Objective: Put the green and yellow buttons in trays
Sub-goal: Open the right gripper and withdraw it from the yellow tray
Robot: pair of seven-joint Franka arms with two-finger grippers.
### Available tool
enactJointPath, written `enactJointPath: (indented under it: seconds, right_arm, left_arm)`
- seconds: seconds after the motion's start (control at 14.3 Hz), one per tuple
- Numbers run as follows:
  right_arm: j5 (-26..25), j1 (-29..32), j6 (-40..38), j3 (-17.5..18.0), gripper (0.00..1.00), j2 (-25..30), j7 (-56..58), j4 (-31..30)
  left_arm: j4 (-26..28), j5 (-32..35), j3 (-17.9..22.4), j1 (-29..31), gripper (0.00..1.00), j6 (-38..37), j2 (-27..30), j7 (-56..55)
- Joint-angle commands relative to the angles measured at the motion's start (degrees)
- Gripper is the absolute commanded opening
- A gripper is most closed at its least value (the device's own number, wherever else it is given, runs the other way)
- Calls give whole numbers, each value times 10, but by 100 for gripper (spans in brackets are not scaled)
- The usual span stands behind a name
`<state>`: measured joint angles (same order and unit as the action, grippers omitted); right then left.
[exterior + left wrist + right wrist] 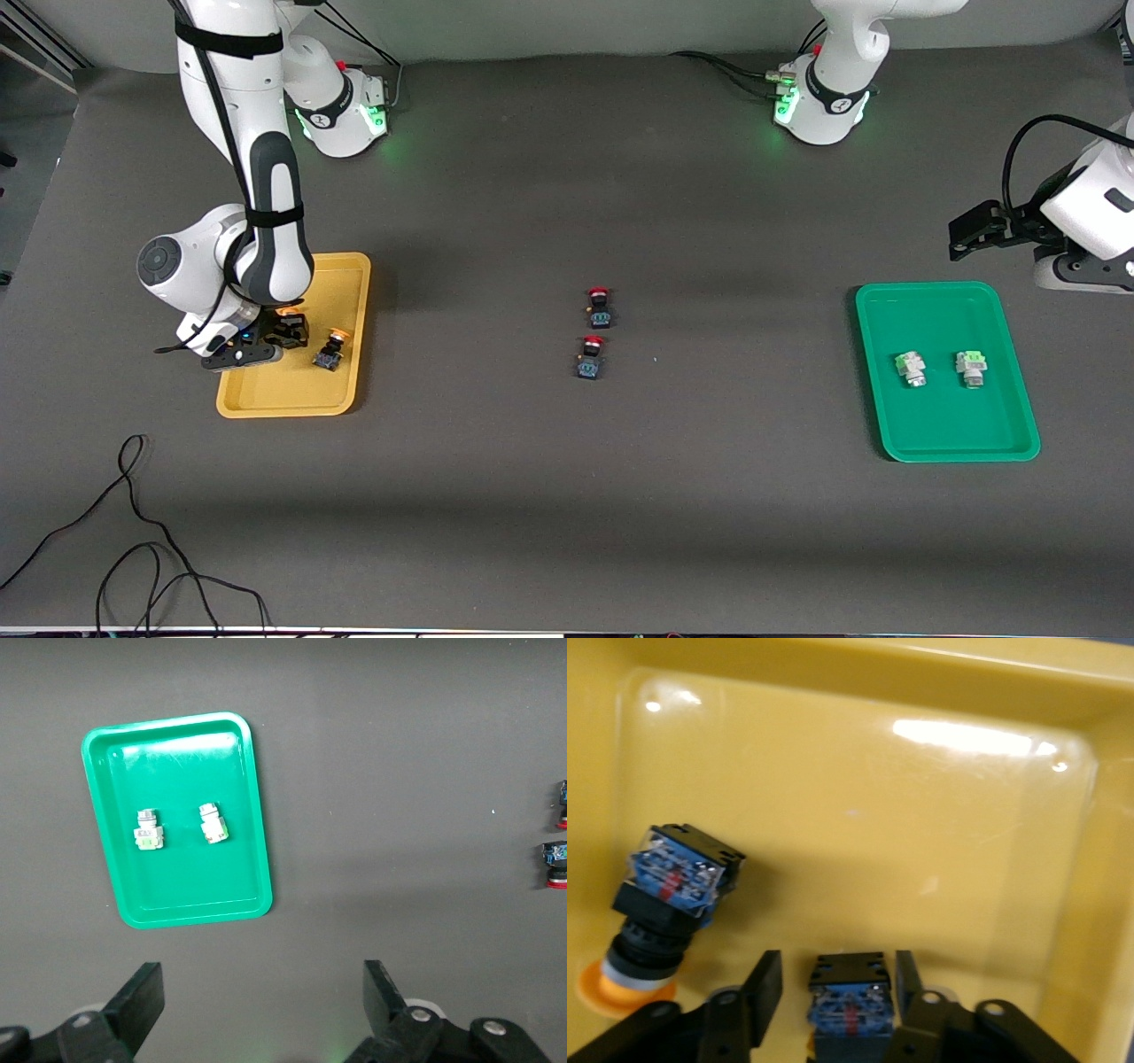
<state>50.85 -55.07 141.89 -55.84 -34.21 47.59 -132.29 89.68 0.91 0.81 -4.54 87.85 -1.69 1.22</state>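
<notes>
Buttons [330, 351] trayed; red switches [598, 306] remain.

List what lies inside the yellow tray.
Two yellow buttons: one lies free on the yellow tray; the other sits between the right hand's fingers, its cap hidden.

Glossy yellow plastic tray [859, 691], glossy green plastic tray [946, 443], matt grey table [567, 496]

Even overhead light, soft shadows; glare patches on yellow tray [966, 735] floor; near button slightly blurred.
</notes>
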Motion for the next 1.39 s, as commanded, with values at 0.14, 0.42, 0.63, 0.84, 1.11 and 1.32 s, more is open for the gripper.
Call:
enactJointPath:
  seconds: [0.14, 0.42, 0.63, 0.84, 1.11, 1.32]
  right_arm:
    - [-36, -16, -155, -96, 100, 19, 12, 70]
    - [-115, -16, -330, -182, 100, 18, -21, 198]
    - [-153, -16, -451, -221, 100, 19, -64, 300]
    - [-154, -17, -574, -260, 100, 22, -135, 409]
    - [-170, -15, -694, -297, 100, 26, -219, 556]
    - [-170, -16, -715, -298, 100, 25, -306, 599]
  left_arm:
    - [19, -4, -5, 7, 100, 6, 19, 2]
    - [19, -5, -5, 6, 100, 4, 19, 1]
    - [17, -6, -5, 6, 100, 3, 18, 1]
    - [16, -5, -5, 6, 100, 1, 19, 1]
    - [17, -2, -5, 6, 100, 2, 22, 1]
    - [19, -1, -4, 6, 100, 1, 21, 1]
